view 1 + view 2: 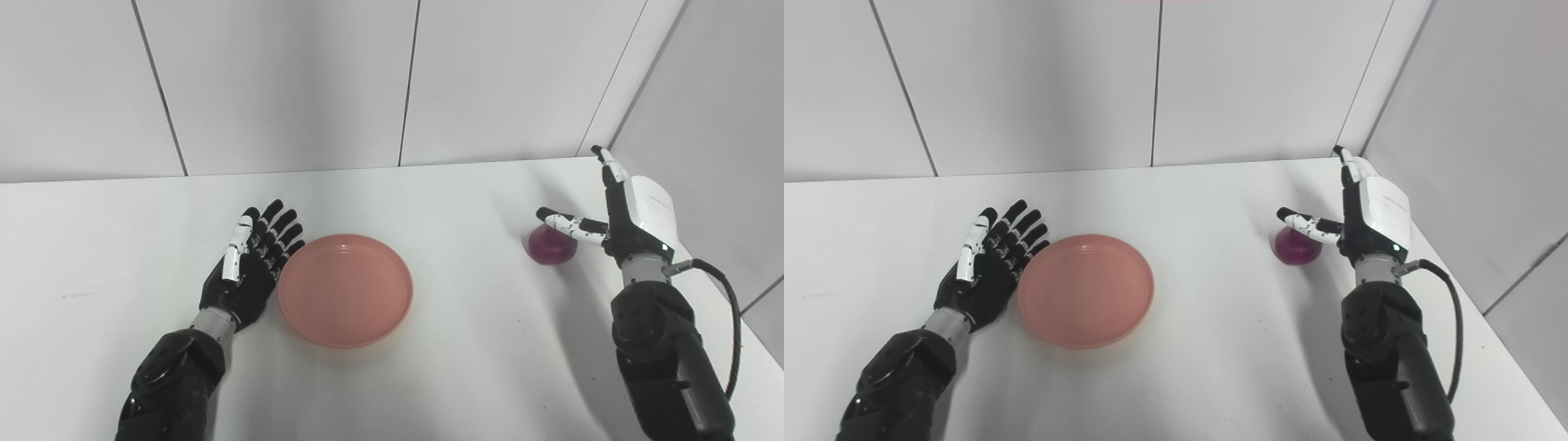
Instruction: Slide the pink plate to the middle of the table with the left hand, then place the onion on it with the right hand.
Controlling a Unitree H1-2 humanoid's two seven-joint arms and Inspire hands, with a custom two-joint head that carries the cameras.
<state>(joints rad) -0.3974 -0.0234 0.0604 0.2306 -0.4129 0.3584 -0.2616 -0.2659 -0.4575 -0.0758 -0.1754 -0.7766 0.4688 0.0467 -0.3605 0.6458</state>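
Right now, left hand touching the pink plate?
Cannot tell. In both eye views the left hand lies open against the pink plate rim; neither shows a gap or contact plainly.

White table (465, 380) bounded by panelled walls at the rear and right. Resting on it: an empty pink plate (345, 290), left of centre, and a purple onion (552, 245) near the right rear corner, well apart from the plate. The left hand (248, 269) lies flat on the surface, just beside the plate's left rim.
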